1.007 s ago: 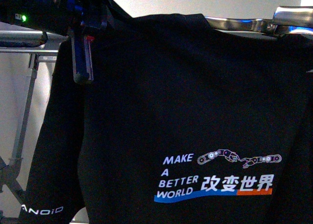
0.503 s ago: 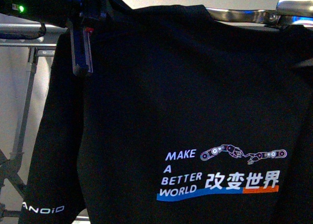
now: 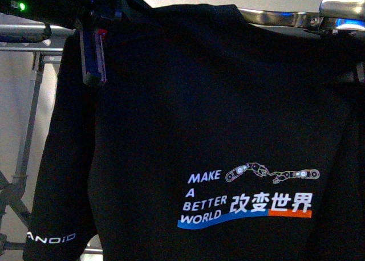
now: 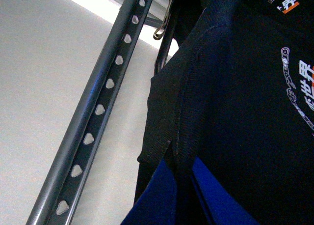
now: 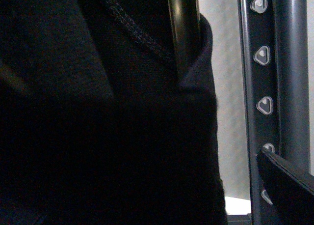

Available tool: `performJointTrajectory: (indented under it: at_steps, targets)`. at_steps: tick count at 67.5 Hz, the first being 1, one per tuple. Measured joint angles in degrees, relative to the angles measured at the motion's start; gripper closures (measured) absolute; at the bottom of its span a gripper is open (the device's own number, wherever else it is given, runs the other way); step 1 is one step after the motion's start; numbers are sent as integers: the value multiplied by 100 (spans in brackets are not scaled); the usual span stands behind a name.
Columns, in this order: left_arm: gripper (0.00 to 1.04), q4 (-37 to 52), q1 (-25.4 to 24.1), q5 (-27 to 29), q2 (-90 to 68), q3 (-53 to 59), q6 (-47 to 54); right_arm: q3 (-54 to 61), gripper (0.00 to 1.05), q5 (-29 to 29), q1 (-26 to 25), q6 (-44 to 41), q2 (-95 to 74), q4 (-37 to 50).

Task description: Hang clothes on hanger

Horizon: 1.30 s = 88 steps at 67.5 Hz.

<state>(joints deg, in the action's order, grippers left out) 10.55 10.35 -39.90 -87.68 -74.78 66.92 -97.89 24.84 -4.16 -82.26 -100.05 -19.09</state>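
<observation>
The T-shirt (image 3: 217,113) hangs right in front of me, close beside the rail (image 4: 91,114) but, as far as I can judge, not yet on it. My left fingers (image 4: 157,200) pinch its shoulder seam at ten o'clock. My right fingers are lost in dark cloth, so I cannot tell their state. I judge the shirt light, soft and limp. The thick seams give the best hold, up by the wire hanger (image 3: 274,16) at one o'clock.
</observation>
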Motion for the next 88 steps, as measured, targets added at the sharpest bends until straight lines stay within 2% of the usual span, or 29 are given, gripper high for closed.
performJointTrajectory:
  at_steps: [8, 14, 29, 31, 33, 55, 69, 88]
  targets:
    - [100, 0, 0, 4, 0, 0, -2, 7, 42, -13, 2, 72, 2, -2]
    - [100, 0, 0, 2, 0, 0, -2, 55, 62, 0, -20, 109, 9, 17]
    - [100, 0, 0, -13, 0, 0, -9, 225, 93, 149, -120, 57, 68, 144]
    - [96, 0, 2, -22, 0, 0, -13, 234, 95, 188, -133, 28, 74, 146]
    - [88, 7, 7, -22, 0, 0, -13, 247, 96, 208, -140, -2, 85, 144]
    - [43, 35, 0, -24, 13, 0, -42, 260, 96, 192, -188, -96, 85, 4]
    - [6, 37, 0, -24, 17, 0, -48, 103, 96, 24, -199, 103, 83, -304]
    - [7, 37, 0, -24, 20, -2, -50, 57, 96, -177, -323, 911, 72, -396]
